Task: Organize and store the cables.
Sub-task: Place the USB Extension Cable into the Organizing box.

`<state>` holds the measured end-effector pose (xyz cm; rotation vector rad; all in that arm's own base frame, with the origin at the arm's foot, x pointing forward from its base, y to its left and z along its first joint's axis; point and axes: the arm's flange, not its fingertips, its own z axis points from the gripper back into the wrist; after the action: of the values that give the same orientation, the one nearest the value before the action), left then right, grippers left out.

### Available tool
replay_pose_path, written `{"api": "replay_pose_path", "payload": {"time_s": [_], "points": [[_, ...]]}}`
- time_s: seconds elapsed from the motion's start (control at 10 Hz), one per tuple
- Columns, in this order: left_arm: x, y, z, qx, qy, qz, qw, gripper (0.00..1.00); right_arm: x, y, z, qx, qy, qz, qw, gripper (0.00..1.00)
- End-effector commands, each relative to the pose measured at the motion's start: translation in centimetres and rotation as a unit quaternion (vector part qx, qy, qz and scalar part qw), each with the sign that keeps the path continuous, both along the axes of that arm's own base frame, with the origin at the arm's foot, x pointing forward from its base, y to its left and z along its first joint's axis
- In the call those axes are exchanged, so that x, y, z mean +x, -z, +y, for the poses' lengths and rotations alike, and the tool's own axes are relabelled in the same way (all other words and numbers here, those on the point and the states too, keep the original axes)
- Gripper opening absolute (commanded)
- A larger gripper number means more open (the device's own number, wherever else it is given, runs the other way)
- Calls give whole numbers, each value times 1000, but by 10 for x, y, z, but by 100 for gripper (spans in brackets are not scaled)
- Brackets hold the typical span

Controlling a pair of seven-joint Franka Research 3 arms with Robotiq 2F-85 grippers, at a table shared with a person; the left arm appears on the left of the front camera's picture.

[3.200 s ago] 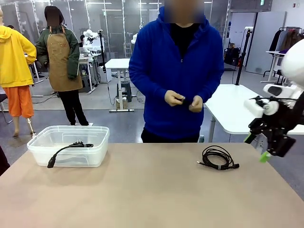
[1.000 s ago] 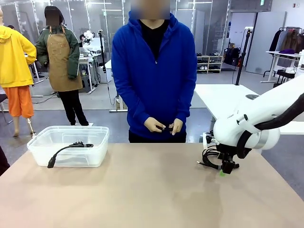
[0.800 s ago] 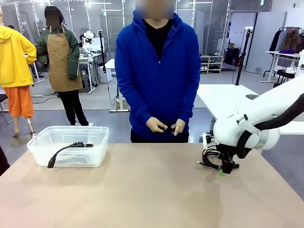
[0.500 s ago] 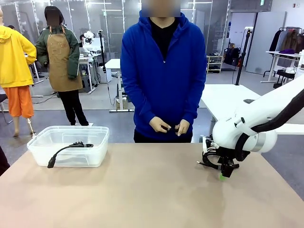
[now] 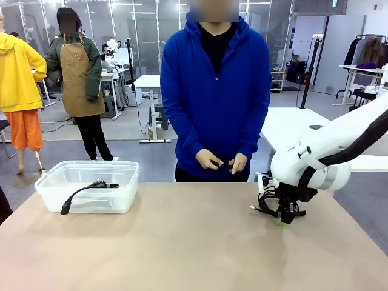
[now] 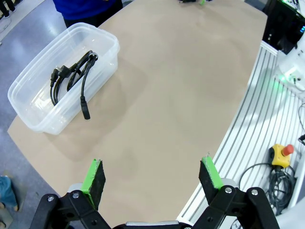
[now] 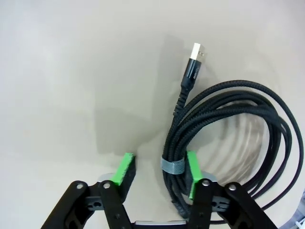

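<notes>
Right gripper (image 7: 158, 166), jaws half open, straddling a coiled cable (image 7: 177, 136) on the table (image 7: 71, 71). One pad (image 7: 191, 167) touches the bundle at its grey tie (image 7: 172, 166); the other stands clear, so nothing is clamped. Plug (image 7: 195, 57) lies ahead of the fingertips. Left gripper (image 6: 151, 167), wide open and empty, above the table; bin (image 6: 28, 112) with a second cable (image 6: 71, 76) ahead, to its left.

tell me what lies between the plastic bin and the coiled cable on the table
Nothing: in the front view the table between the bin and the coiled cable is bare.
</notes>
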<state>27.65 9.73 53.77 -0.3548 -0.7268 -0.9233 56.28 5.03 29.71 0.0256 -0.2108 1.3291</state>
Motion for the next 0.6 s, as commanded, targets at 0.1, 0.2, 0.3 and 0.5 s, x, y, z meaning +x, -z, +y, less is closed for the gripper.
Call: {"api": "replay_pose_path", "payload": {"time_s": [0.1,0.2,0.3,0.5], "points": [[-1,-1,-1,1,6,1,1000,100,10,-1,2,-18,-5,20,1000,4],[-1,-1,-1,1,6,1,1000,100,11,-1,3,-15,0,24,1000,0],[-1,-1,-1,1,6,1,1000,100,10,-3,4,-19,0,27,999,0],[-1,-1,-1,1,6,1,1000,100,7,-14,5,-16,11,26,999,0]]}}
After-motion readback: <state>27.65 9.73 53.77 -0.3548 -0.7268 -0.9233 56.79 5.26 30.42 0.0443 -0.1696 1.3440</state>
